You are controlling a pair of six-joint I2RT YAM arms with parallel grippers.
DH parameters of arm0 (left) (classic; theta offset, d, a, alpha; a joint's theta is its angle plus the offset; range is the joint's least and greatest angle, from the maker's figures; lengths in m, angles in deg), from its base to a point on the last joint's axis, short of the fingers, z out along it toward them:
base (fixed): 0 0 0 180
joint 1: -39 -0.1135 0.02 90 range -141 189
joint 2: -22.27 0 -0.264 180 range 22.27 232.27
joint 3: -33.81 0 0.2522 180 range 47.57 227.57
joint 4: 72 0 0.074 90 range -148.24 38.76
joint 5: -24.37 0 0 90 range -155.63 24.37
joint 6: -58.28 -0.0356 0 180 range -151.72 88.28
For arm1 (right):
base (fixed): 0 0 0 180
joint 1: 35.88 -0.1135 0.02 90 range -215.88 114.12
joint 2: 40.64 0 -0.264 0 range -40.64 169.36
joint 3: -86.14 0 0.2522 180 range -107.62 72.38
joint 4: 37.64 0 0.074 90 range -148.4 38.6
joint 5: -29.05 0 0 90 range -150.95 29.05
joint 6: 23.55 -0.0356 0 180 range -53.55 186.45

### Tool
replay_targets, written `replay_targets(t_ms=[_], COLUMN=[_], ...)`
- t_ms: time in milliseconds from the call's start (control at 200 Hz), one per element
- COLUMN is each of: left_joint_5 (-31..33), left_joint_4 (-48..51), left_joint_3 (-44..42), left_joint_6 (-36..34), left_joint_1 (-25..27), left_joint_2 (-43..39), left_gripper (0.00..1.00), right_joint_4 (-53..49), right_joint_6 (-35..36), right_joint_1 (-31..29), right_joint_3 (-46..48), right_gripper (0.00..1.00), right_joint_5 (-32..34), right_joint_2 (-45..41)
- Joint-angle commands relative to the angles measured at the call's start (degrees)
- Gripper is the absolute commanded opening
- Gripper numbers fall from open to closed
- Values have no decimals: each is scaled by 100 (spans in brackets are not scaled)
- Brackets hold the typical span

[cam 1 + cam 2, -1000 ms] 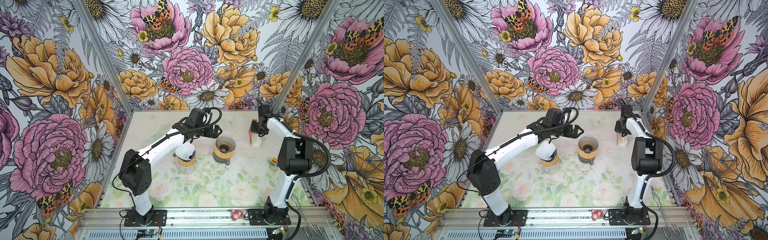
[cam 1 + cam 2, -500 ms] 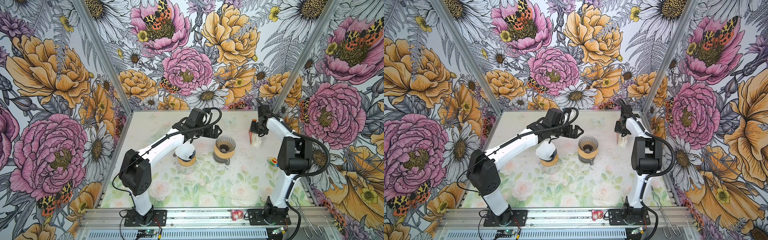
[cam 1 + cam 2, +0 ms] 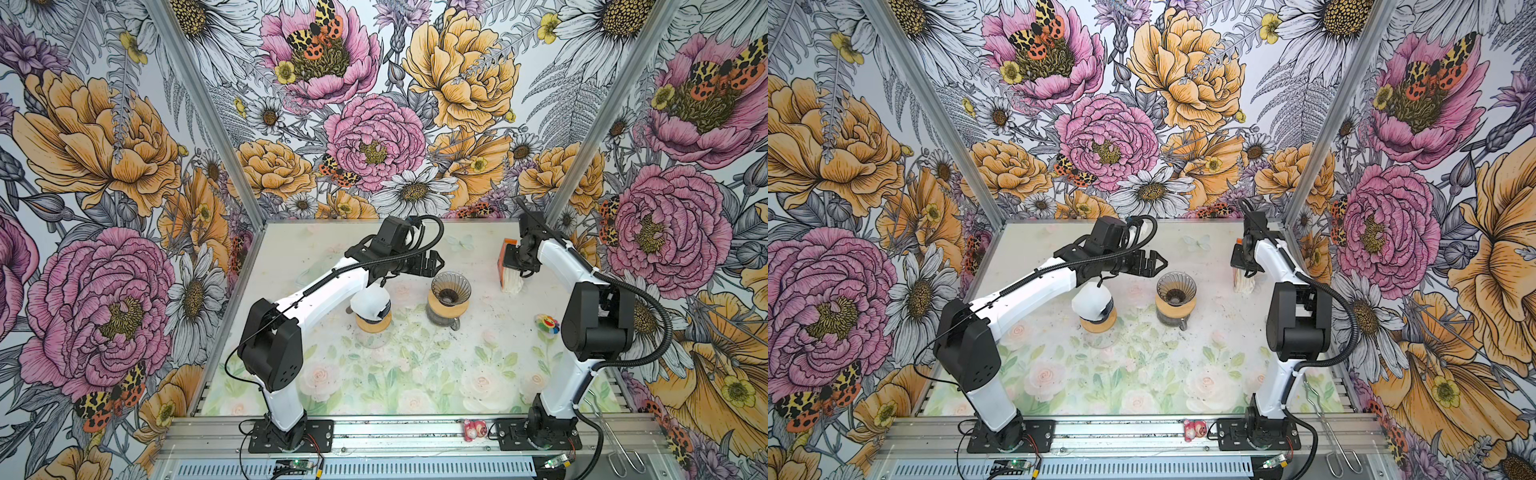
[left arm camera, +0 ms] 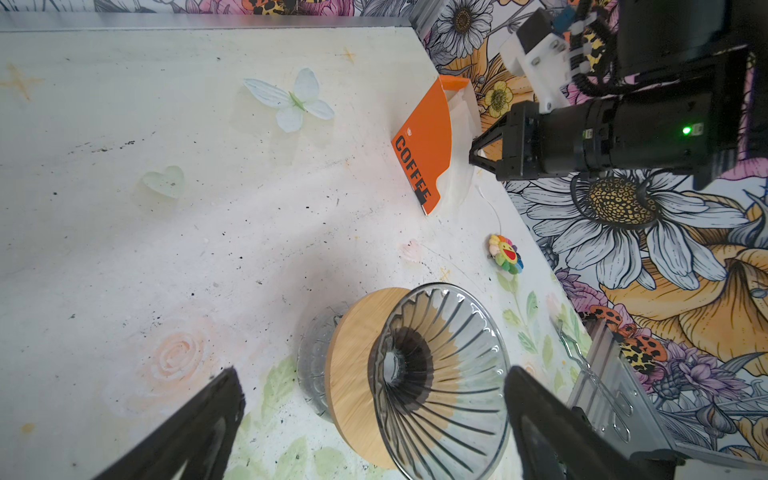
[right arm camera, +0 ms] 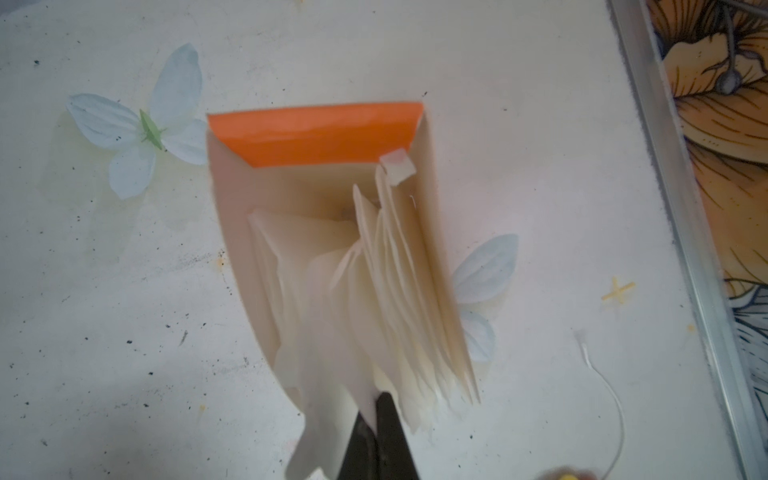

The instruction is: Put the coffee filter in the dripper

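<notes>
The right gripper (image 5: 380, 401) is clamped tight on the near edge of one coffee filter (image 5: 328, 390), a pale sheet fanned loose from the rest. Just beyond its fingertips stands the orange filter box (image 4: 424, 137), lettered COFFEE, open on the side facing the gripper. Inside it a stack of paper filters (image 5: 415, 311) leans against one wall, and the pinched sheet's far end reaches into the box. So the filter is at the box, in that gripper's grasp, well apart from the glass dripper (image 4: 440, 374).

The left gripper (image 3: 1158, 264) hovers with its jaws spread wide, holding nothing. The glass dripper sits just below and ahead of it, a ribbed cone on a wooden collar (image 4: 353, 365) that rests on a glass server (image 4: 311, 361). The cone's throat looks dark, though I can't tell with what. Under the left arm, behind that gripper, is a second wooden-collared piece with a white top (image 3: 370, 301). Whether that top is paper or ceramic I cannot tell. A small rainbow flower toy (image 4: 507, 253) lies to the right of dripper and box.
</notes>
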Motion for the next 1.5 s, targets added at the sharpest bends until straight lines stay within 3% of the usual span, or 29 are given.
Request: replay_targets(t_ms=[0, 125, 285, 555, 871, 1496], left_joint_5=[-94, -100, -131, -120, -141, -174], left_joint_4=[41, 40, 39, 41, 45, 41], left_joint_3=[153, 145, 166, 138, 153, 194], left_joint_6=[-23, -28, -38, -38, -61, -68], left_joint_1=[74, 73, 91, 98, 100, 85], left_joint_2=[31, 36, 65, 39, 57, 91], left_gripper=[99, 99, 99, 99, 99, 99], right_joint_4=[-8, -5, -5, -5, -1, 212], right_joint_6=[-108, -168, -177, -171, -160, 88], right_joint_1=[-37, -59, -59, -42, 222, 355], right_joint_3=[204, 443, 588, 622, 868, 972], right_gripper=[0, 0, 12, 23, 24, 24], right_joint_5=[-37, -74, -66, -48, -168, -631], right_joint_2=[-388, -603, -632, -984, -1322, -710])
